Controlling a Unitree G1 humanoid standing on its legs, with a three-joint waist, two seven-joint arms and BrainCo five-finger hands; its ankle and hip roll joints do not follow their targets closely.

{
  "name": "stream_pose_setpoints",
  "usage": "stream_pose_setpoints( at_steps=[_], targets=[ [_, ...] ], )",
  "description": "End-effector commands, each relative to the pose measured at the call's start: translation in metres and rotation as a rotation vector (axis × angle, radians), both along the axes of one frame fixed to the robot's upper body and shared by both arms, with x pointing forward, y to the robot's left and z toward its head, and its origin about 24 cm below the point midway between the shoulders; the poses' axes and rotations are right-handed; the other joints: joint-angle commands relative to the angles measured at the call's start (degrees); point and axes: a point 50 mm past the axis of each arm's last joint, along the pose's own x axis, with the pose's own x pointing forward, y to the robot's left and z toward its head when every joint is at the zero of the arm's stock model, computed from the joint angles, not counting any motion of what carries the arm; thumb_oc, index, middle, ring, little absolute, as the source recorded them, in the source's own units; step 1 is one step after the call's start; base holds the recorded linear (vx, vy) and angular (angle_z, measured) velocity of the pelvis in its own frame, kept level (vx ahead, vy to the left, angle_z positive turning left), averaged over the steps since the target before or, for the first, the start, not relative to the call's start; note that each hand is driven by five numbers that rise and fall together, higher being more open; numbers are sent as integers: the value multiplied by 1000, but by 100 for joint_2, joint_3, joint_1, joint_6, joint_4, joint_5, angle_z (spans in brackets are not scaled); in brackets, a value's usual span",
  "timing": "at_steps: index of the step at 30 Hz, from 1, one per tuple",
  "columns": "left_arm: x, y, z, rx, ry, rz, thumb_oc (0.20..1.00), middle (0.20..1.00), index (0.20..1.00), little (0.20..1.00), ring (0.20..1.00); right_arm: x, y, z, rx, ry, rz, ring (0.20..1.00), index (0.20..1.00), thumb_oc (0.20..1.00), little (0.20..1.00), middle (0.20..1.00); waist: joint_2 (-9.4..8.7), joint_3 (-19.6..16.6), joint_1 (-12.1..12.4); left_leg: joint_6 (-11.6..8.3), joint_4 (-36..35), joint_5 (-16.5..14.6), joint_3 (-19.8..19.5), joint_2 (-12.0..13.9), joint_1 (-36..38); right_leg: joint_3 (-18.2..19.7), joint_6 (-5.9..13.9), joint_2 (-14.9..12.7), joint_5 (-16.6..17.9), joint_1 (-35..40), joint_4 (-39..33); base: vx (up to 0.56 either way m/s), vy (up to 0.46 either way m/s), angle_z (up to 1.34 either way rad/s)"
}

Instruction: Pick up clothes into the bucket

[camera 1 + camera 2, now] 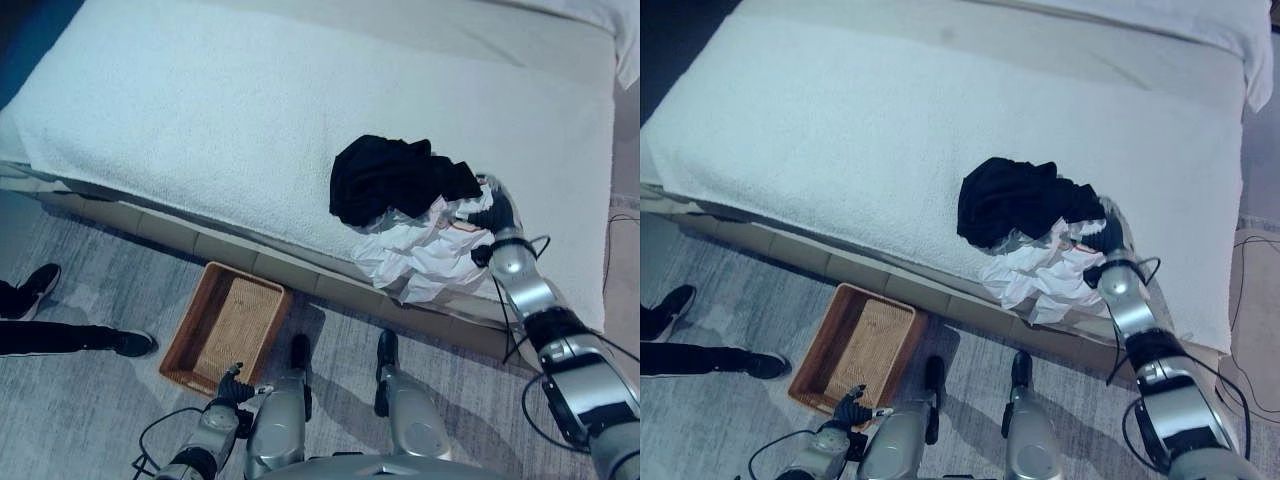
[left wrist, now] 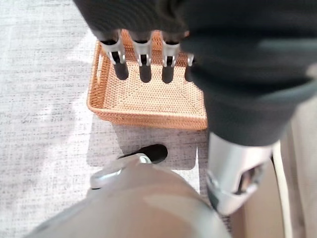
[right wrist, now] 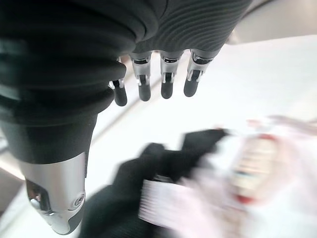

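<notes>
Waiting at centre right, clothes (image 1: 410,215) remain unbasketed; right hand (image 1: 497,213) open-fingered above them, basket (image 1: 226,327) empty, left hand (image 2: 143,57) relaxed

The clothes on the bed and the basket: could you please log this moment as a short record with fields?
clothes: black garment and white garment, heaped near the bed edge
basket: wicker basket on the floor beside the bed, empty
right hand: right hand at the heap, fingers straight, holding nothing
left hand: left hand low, above the basket, fingers straight
bystander: person's legs on the floor
</notes>
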Motion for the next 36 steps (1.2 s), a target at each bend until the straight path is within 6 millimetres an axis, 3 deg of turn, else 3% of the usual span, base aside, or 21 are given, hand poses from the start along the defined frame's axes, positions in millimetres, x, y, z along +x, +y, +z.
stream_pose_setpoints(
  at_steps=[1,6,10,11,18,19,20,21,23,24,25,26,27,28,31,32,35,36],
  targets=[
    [-6,-6,-3,16,8,-27,1000,1000,1000,1000,1000,11,-3,46,-86,-135,-35,1000,1000,1000,1000,1000,-282,-137,223,284,778,-503,-300,-376,-437,112,241,-256,-667,8,855,-41,26,13],
    [12,-15,7,-7,-64,-57,1000,1000,1000,1000,1000,20,-20,99,-132,-211,-143,1000,1000,1000,1000,1000,-180,187,425,286,1258,-574,-460,-523,-938,-8,211,-426,-815,-374,1370,-53,6,32],
    [17,-18,8,-16,-71,-56,1000,1000,1000,1000,1000,21,-32,116,-137,-208,-204,1000,1000,1000,1000,1000,-115,311,525,290,1481,-610,-600,-616,-1196,-104,172,-524,-921,-568,1656,-36,-12,33],
    [21,-18,10,-11,-78,-58,1000,1000,1000,1000,1000,21,-39,128,-165,-198,-242,1000,1000,1000,1000,1000,-82,396,611,290,1618,-608,-697,-683,-1372,-133,146,-584,-972,-708,1840,-56,-28,29],
    [35,-22,18,-30,-129,-61,1000,1000,1000,1000,1000,6,-86,139,-335,10,-404,1000,1000,1000,1000,1000,-32,567,766,266,1962,-562,-911,-857,-1975,-348,57,-801,-1109,-1176,2364,-31,-42,34],
    [35,-22,18,-34,-129,-62,1000,1000,1000,1000,1000,4,-92,135,-352,44,-421,1000,1000,1000,1000,1000,-41,566,769,257,2053,-749,-930,-858,-1958,-322,83,-817,-1282,-1162,2469,-21,-41,25],
    [36,-23,19,-34,-133,-63,1000,1000,1000,1000,1000,4,-92,136,-351,40,-423,1000,1000,1000,1000,1000,-22,567,768,263,1997,-562,-936,-872,-2042,-372,50,-833,-1119,-1230,2410,62,-51,18],
    [36,-24,19,-41,-135,-62,1000,1000,1000,1000,1000,2,-97,131,-375,80,-434,1000,1000,1000,1000,1000,-28,567,777,254,2072,-747,-937,-874,-2013,-325,80,-832,-1297,-1244,2542,-24,-2,30],
    [40,-23,21,-44,-137,-69,1000,1000,1000,1000,1000,1,-102,123,-453,201,-429,1000,1000,1000,1000,1000,-71,567,771,245,2125,-722,-953,-876,-2146,-340,45,-851,-1320,-1368,2598,17,-31,29],
    [40,-23,21,-44,-138,-68,1000,1000,1000,1000,1000,1,-102,123,-454,201,-429,944,944,944,944,944,-69,567,769,245,2126,-722,-953,-876,-2148,-340,45,-851,-1321,-1370,2598,-13,-17,7],
    [41,-24,22,-52,-134,-77,1000,1000,1000,1000,1000,1,-104,117,-447,267,-426,576,576,576,576,576,-91,567,783,242,2127,-720,-959,-861,-2164,-352,38,-858,-1325,-1394,2605,0,0,0],
    [41,-24,22,-55,-132,-80,1000,1000,1000,1000,1000,1,-104,116,-442,283,-427,366,366,366,366,366,-99,567,783,241,2127,-718,-956,-856,-2157,-359,41,-863,-1317,-1393,2594,0,0,0],
    [41,-24,22,-55,-132,-79,1000,1000,1000,1000,1000,1,-104,116,-442,283,-427,322,322,322,322,322,-99,567,782,242,2126,-718,-956,-856,-2157,-358,41,-863,-1316,-1393,2594,0,0,0],
    [44,-28,23,-76,-142,-78,1000,1000,1000,1000,1000,1,-104,117,-422,268,-432,216,216,216,216,216,-103,567,770,243,2117,-710,-925,-842,-2158,-361,48,-865,-1302,-1403,2589,0,0,0],
    [47,-28,26,-80,-154,-76,1000,1000,1000,1000,1000,3,-99,122,-410,230,-424,200,200,200,200,200,-132,567,757,226,2035,-674,-903,-801,-2104,-374,66,-839,-1260,-1382,2504,-30,13,-1],
    [50,-28,28,-80,-163,-79,1000,1000,1000,1000,1000,3,-99,128,-403,205,-427,200,200,200,200,200,-127,567,735,224,1901,-451,-899,-801,-2152,-428,40,-839,-1057,-1419,2355,-94,38,-7],
    [51,-29,29,-80,-170,-79,1000,1000,1000,1000,1000,4,-95,135,-388,165,-421,200,200,200,200,200,-150,567,702,210,1787,-423,-878,-765,-2038,-420,58,-818,-1009,-1349,2244,-33,23,-11],
    [51,-25,29,-70,-168,-72,1000,1000,1000,1000,1000,8,-85,148,-363,91,-394,200,200,200,200,200,-201,567,647,198,1681,-411,-809,-700,-1863,-390,79,-773,-959,-1224,2100,-6,12,-10]
  ],
)
